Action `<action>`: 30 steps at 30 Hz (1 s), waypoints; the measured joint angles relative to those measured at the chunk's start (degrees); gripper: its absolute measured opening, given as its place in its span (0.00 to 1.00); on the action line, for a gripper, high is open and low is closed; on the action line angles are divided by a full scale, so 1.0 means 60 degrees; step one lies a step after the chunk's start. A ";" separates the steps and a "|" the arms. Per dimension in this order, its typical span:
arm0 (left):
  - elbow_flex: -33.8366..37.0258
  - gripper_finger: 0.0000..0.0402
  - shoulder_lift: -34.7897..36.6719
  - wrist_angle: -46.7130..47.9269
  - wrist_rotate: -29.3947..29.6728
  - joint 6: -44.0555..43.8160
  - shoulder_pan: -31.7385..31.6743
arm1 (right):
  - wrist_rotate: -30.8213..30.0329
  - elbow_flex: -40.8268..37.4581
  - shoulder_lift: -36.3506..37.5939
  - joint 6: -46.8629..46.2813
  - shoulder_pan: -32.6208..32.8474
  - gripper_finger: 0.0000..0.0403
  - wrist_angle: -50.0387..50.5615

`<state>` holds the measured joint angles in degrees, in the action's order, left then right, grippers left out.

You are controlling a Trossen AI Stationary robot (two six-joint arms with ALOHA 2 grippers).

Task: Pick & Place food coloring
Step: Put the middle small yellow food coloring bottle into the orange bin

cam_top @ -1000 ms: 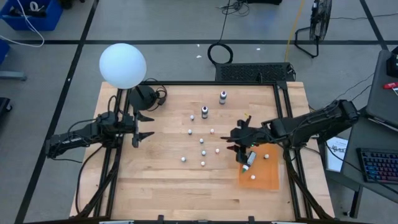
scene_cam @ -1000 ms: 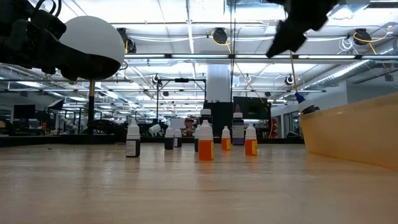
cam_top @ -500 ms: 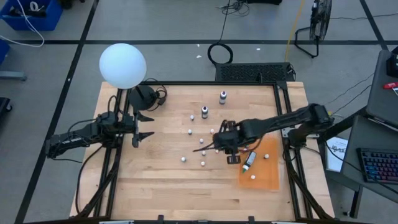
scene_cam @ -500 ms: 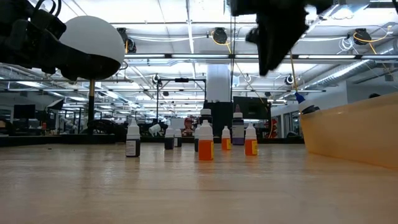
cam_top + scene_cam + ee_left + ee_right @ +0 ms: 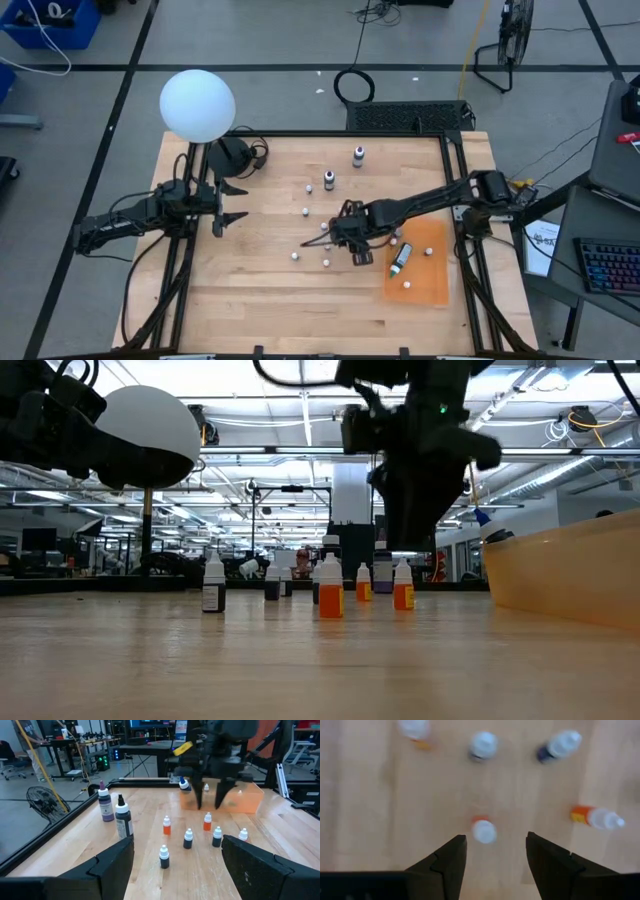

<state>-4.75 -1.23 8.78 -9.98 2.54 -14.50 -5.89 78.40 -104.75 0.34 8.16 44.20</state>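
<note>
Several tiny food coloring bottles (image 5: 327, 262) stand upright on their bases on the wooden table, some orange-bodied (image 5: 166, 826), some dark (image 5: 188, 839). My right gripper (image 5: 335, 248) hangs open above this cluster, pointing steeply down. In the right wrist view a white-capped orange bottle (image 5: 483, 830) stands just ahead of its fingers (image 5: 451, 862), untouched. A blue-tipped bottle (image 5: 400, 258) lies on its side in the orange tray (image 5: 432, 285). My left gripper (image 5: 222, 205) waits open at the table's left side.
A purple-topped bottle (image 5: 104, 803) and a taller dark bottle (image 5: 123, 818) stand toward the far edge. Four small pale bottles (image 5: 407, 285) sit in the tray. A white globe lamp (image 5: 197, 104) rises at the far left corner. Bare wood lies along the near edge.
My right gripper has swung from above the orange tray toward the table's left and come down over the bottle cluster, tipping to point more steeply down. The bottles and the tray have stayed where they were.
</note>
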 joint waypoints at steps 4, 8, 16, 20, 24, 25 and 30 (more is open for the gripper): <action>-0.0001 0.74 0.0000 0.0000 0.0000 -0.0003 0.0000 | 0.0503 -0.0438 0.0020 -0.0272 -0.0323 0.47 -0.0531; 0.0000 0.74 0.0000 0.0000 0.0000 -0.0003 0.0004 | 0.1013 -0.0703 0.0021 -0.0288 -0.0385 0.47 -0.0989; 0.0000 0.74 0.0000 0.0000 0.0000 -0.0003 0.0001 | 0.1031 -0.0948 0.0021 -0.0352 -0.0349 0.47 -0.1350; 0.0000 0.74 0.0002 0.0000 0.0002 -0.0003 0.0002 | 0.1034 -0.1324 0.0021 -0.0373 -0.0347 0.47 -0.1819; 0.0000 0.74 0.0002 0.0000 0.0002 -0.0003 0.0002 | 0.1031 -0.1561 0.0021 -0.0373 -0.0346 0.47 -0.2070; 0.0000 0.74 0.0000 -0.0003 0.0000 -0.0003 0.0003 | 0.1034 -0.1561 0.0021 -0.0373 -0.0346 0.47 -0.2123; -0.0001 0.74 0.0003 0.0000 0.0003 -0.0003 0.0001 | 0.1034 -0.1561 0.0025 -0.0373 -0.0346 0.44 -0.2134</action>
<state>-4.76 -1.22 8.78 -9.96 2.52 -14.50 0.32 69.04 -104.60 -1.89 6.09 31.39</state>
